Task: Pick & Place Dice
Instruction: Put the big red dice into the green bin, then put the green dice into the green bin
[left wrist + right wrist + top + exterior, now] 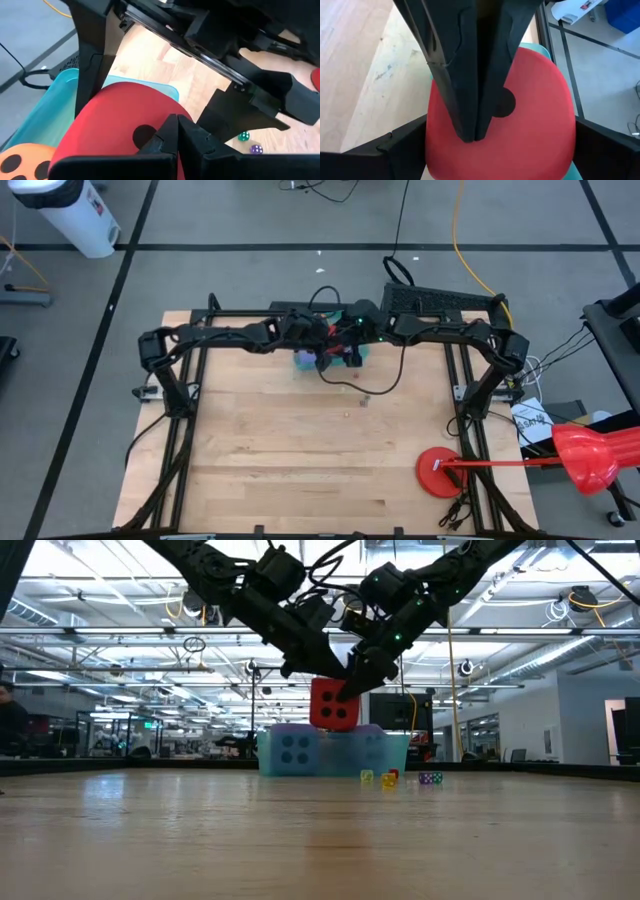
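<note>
low view: red die [333,705] hangs just above the teal bin [385,752], wide-spread right gripper [352,690] clamps its sides, left gripper [318,668] fully closed, touching it.

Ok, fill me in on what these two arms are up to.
Both arms meet at the back of the table over a teal bin, with a red die held up just above it. The right gripper spans the die, fingers against its sides. The left gripper is shut, tips against the die's face. An orange die already lies in the bin.
</note>
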You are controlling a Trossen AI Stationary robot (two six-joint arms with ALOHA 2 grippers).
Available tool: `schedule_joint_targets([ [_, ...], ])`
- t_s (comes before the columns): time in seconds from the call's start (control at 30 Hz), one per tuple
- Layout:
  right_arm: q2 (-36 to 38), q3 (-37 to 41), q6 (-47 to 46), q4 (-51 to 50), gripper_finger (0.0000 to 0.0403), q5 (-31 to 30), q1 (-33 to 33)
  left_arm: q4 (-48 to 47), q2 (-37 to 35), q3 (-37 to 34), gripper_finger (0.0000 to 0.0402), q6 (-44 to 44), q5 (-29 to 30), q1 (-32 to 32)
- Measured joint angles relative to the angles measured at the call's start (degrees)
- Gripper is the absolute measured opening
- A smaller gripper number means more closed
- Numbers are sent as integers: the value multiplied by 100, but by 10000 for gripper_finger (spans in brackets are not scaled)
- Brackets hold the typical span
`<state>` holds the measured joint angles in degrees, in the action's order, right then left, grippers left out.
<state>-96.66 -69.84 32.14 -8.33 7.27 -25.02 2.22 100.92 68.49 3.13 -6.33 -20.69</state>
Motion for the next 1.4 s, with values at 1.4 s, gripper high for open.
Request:
schedule_joint_targets([
  [1.4, 1177, 5, -715, -779, 396, -230, 47, -1259, -1679, -131, 4, -672, 33, 175],
])
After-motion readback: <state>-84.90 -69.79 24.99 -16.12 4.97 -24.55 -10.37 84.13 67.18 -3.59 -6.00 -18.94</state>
